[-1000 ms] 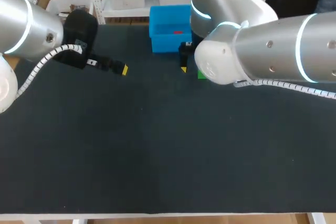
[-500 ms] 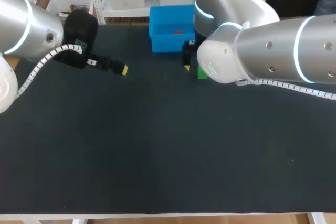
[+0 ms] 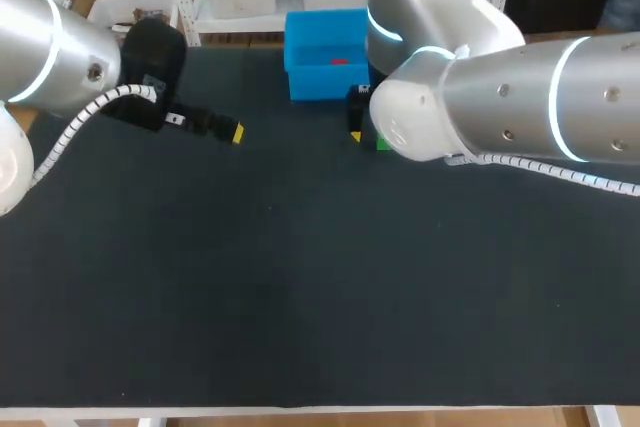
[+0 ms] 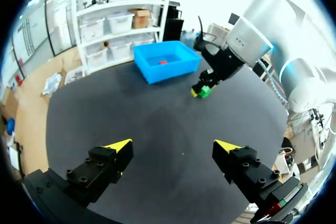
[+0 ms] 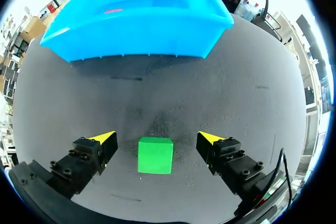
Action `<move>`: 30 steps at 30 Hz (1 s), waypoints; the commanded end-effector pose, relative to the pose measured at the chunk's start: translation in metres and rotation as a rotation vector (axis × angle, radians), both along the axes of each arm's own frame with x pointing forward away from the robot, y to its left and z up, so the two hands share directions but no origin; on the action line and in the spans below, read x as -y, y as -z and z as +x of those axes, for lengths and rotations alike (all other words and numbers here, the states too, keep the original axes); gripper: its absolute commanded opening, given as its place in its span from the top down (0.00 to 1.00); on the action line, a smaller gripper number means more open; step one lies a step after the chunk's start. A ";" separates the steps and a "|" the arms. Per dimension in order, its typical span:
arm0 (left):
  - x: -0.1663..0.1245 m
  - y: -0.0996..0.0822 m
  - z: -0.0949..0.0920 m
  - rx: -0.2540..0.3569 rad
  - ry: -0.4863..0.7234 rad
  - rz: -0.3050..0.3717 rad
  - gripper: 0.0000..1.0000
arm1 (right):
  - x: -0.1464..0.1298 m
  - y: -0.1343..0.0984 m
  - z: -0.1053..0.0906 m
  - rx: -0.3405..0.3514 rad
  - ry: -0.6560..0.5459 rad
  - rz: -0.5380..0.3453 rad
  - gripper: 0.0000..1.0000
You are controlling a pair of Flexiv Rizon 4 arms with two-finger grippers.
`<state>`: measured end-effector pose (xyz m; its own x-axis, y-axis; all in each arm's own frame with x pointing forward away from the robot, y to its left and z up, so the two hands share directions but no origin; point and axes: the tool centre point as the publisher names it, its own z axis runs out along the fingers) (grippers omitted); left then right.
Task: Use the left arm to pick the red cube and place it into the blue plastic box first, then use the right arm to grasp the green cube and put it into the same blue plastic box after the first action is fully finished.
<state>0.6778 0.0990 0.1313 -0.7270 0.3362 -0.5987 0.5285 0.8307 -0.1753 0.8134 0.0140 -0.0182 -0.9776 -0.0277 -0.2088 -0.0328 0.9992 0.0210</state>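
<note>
Blue box: You have the blue box upright and open-topped at the far edge of the table. From the right wrist its long front wall stands straight ahead of the fingers.

Inside the box: The red cube lies on the box floor. The left wrist view shows it as a small red spot near the middle of the floor, and the right wrist view shows it as a red sliver over the rim.

Green cube: The green cube sits flat on the table outside the box, near the front wall and apart from it. In the head view only a bit of it shows beside your right arm.

Right gripper: Your right gripper is low over the table with its fingers spread wide. The green cube is between them with a gap on each side. Neither tip touches it, so it holds nothing.

Left gripper: Your left gripper is well apart from the box and both cubes, toward the table's left side. Its fingers are spread wide with only bare table between them, and it grips nothing.

Surface: The table top is dark and matte, with a pale strip along its near edge.
</note>
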 end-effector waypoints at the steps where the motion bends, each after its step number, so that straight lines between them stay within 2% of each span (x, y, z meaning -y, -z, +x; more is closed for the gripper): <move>1: -0.001 0.001 0.001 0.000 0.005 -0.005 0.00 | 0.002 0.001 0.002 -0.003 0.002 0.001 0.07; 2: -0.001 0.001 0.001 0.000 0.005 -0.005 0.00 | 0.003 0.001 0.002 0.000 0.006 0.000 0.57; 3: -0.001 0.001 0.001 0.000 0.005 -0.005 0.00 | 0.004 0.001 0.003 0.002 0.008 -0.001 0.87; 4: -0.001 0.001 0.001 0.000 0.005 -0.005 0.00 | 0.004 0.001 0.003 0.004 0.009 0.000 1.00; 19: -0.001 0.001 0.001 0.000 0.005 -0.005 0.00 | 0.007 -0.001 -0.002 0.001 0.023 0.010 1.00; 25: -0.001 0.001 0.001 0.000 0.005 -0.005 0.00 | 0.010 -0.021 -0.004 0.038 0.032 0.003 1.00; 30: -0.001 0.001 0.001 0.000 0.005 -0.005 0.00 | 0.013 -0.050 -0.003 0.083 0.039 0.005 1.00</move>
<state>0.6778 0.0990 0.1313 -0.7270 0.3361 -0.5987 0.5284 0.8307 -0.1753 0.8261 0.0081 0.0150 -0.9673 0.0051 -0.2534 -0.0009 0.9997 0.0233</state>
